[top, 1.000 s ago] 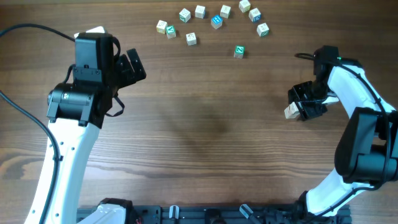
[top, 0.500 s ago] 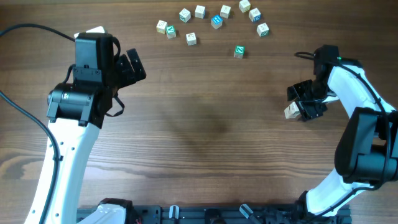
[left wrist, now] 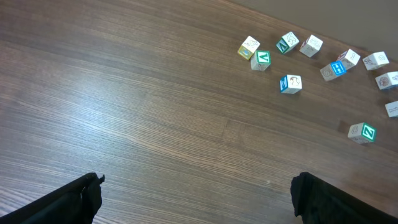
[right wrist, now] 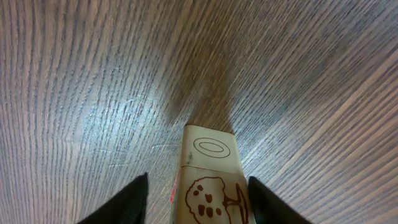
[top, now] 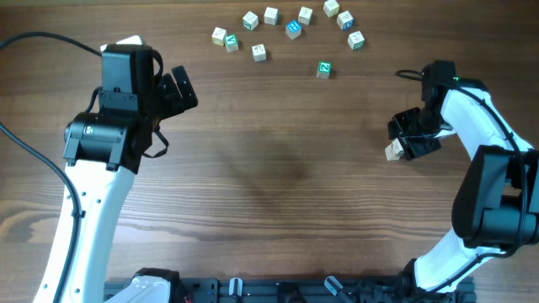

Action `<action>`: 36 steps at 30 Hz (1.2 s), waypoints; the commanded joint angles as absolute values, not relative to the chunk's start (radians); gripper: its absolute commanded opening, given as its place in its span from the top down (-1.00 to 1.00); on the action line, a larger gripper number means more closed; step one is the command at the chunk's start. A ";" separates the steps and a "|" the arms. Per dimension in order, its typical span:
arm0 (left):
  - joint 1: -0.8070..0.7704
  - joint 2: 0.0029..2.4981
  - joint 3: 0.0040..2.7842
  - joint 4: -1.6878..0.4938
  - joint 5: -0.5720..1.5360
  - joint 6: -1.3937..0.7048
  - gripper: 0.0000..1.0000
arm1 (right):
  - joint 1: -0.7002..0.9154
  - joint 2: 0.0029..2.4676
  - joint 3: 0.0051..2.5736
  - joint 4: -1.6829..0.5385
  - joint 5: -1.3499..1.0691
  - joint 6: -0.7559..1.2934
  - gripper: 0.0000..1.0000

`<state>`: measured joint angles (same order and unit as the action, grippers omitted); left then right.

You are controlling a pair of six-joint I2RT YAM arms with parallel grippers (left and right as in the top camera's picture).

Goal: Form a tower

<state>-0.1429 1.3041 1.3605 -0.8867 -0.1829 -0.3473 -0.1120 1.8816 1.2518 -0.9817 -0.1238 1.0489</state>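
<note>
The tower (top: 393, 151) is a short stack of pale wooden cubes at the right of the table. In the right wrist view the tower (right wrist: 211, 162) shows an oval print on one cube and a brown tree drawing on the cube nearer the camera, with a red mark on its left edge. My right gripper (top: 408, 140) straddles it. The right gripper (right wrist: 198, 202) is open: its left finger (right wrist: 134, 199) stands clear of the stack and its right finger is close against it. My left gripper (top: 180, 89) hovers at the left. In its wrist view the left gripper (left wrist: 196, 190) is wide open and empty.
Several loose cubes (top: 292, 29) with teal, blue and yellow faces lie scattered along the far edge. One teal cube (top: 324, 70) lies apart, nearer the middle. The same cubes (left wrist: 290, 83) show at the upper right of the left wrist view. A black cable (top: 25, 151) runs along the left.
The right gripper's jaws narrowed around the tower, and the gripper shifted slightly away from the near edge. The left arm has not moved.
</note>
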 commanded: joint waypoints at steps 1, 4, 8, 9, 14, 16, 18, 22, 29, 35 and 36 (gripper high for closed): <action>-0.138 1.304 1.357 -0.885 -0.192 -0.360 -1.00 | -0.108 1.895 1.248 -0.980 -0.128 1.047 0.05; -0.138 1.304 1.357 -0.885 -0.192 -0.360 -1.00 | -0.108 1.895 1.248 -0.980 -0.128 1.047 0.08; -0.138 1.304 1.357 -0.885 -0.192 -0.360 -1.00 | -0.108 1.895 1.248 -0.980 -0.128 1.047 0.13; -0.138 1.304 1.357 -0.885 -0.192 -0.360 -1.00 | -0.108 1.895 1.248 -0.980 -0.128 1.047 0.13; -0.138 1.304 1.357 -0.885 -0.192 -0.360 -1.00 | -0.108 1.895 1.248 -0.980 -0.128 1.047 0.17; -0.138 1.304 1.357 -0.885 -0.192 -0.360 -1.00 | -0.108 1.895 1.248 -0.980 -0.128 1.047 0.19; -0.138 1.304 1.357 -0.885 -0.192 -0.360 -1.00 | -0.108 1.895 1.248 -0.980 -0.128 1.047 0.21; -0.138 1.304 1.357 -0.885 -0.192 -0.360 -1.00 | -0.108 1.895 1.248 -0.980 -0.128 1.047 0.22; -0.138 1.304 1.357 -0.885 -0.192 -0.360 -1.00 | -0.108 1.895 1.248 -0.981 -0.128 1.044 0.07; -0.137 1.304 1.357 -0.885 -0.192 -0.360 -1.00 | -0.108 1.895 1.248 -0.982 -0.118 1.018 -0.16; -0.138 1.304 1.357 -0.885 -0.192 -0.360 -1.00 | -0.108 1.895 1.248 -0.981 -0.114 1.018 -0.16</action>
